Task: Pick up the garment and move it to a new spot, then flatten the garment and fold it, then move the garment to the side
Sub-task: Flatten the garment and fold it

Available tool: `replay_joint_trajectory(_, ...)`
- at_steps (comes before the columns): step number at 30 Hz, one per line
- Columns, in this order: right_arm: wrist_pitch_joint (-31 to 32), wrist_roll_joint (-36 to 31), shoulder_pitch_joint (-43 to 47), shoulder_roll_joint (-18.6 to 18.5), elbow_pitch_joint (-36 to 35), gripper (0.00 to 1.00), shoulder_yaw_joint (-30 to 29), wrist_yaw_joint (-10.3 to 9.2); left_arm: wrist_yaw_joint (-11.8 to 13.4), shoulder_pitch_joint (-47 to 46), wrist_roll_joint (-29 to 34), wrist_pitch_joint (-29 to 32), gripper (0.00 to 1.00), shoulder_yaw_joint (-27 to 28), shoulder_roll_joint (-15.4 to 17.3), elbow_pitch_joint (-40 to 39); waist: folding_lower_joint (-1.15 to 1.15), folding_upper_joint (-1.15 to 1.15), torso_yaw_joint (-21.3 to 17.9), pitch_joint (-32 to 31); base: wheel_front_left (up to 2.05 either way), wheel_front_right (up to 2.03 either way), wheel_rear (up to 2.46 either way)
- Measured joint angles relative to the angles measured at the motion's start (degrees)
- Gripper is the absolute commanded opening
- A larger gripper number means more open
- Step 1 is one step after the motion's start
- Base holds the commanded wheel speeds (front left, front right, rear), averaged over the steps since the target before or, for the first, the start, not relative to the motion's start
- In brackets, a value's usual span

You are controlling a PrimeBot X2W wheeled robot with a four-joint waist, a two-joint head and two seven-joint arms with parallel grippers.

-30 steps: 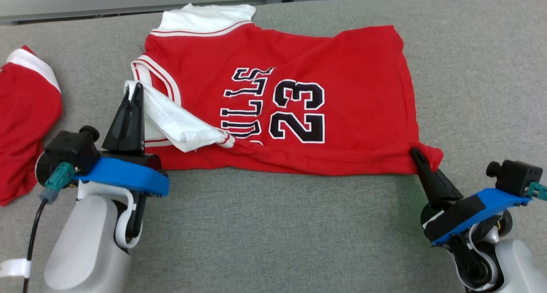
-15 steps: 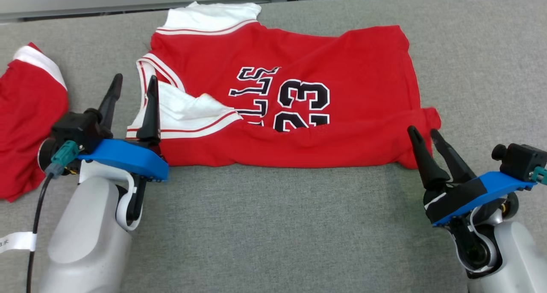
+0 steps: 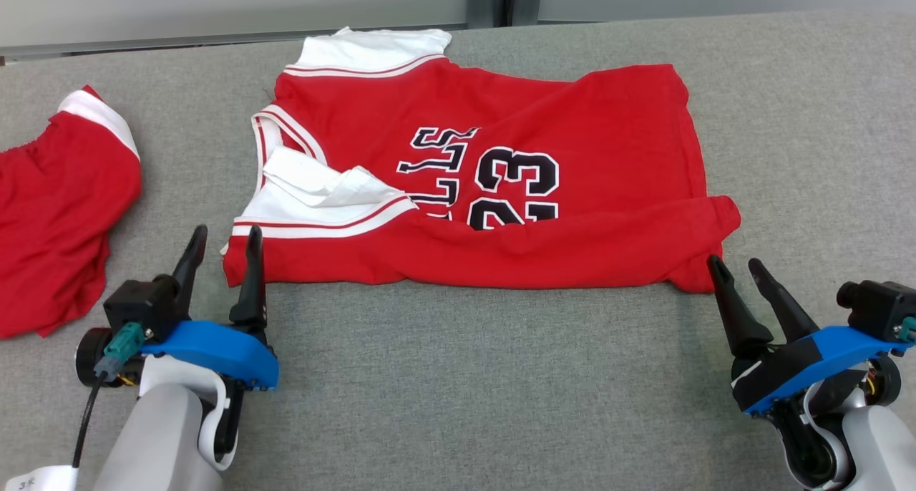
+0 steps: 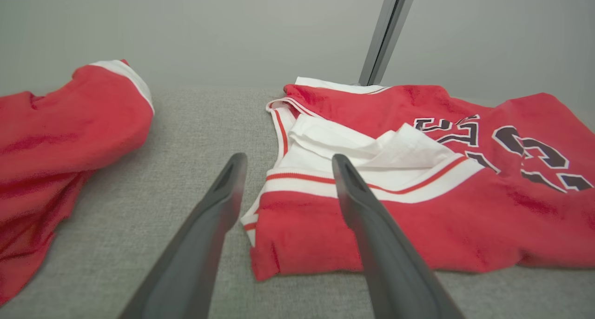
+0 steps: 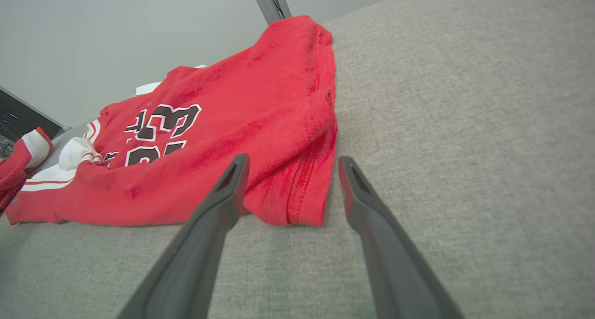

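Grippers come first: our left gripper [image 3: 227,230] and right gripper [image 3: 733,260] are both spread and empty. Beyond them, the red jersey with white trim [image 3: 572,154] lies on the grey felt tabletop [image 3: 458,376], long axis left-right, one near corner before each.

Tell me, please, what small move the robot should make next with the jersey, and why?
Probably ease both pincers forward to the two near corners of the jersey and grip the near folded edge. Both stand open, holding nothing; the near edge lies folded over the number, and a near corner lies before each pincer.
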Motion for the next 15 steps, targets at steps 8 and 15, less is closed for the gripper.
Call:
replay_joint_trajectory(8, -1.59, -3.63, -1.77, -0.01, 4.11, 1.0, 1.23, 0.0, -0.01, 0.14, -0.07, 0.0, 1.0, -1.13, -0.15, 5.14, 0.0, 0.0, -0.13, 1.3, 0.0, 0.0, 0.0)
replay_joint_trajectory(15, -4.49, -7.83, -5.22, -0.18, 9.46, 1.0, 3.86, 0.0, -0.01, -2.13, -0.22, -0.01, 1.0, -1.98, 0.03, 8.45, 0.0, 0.0, -0.02, 2.2, 0.0, 0.0, 0.0)
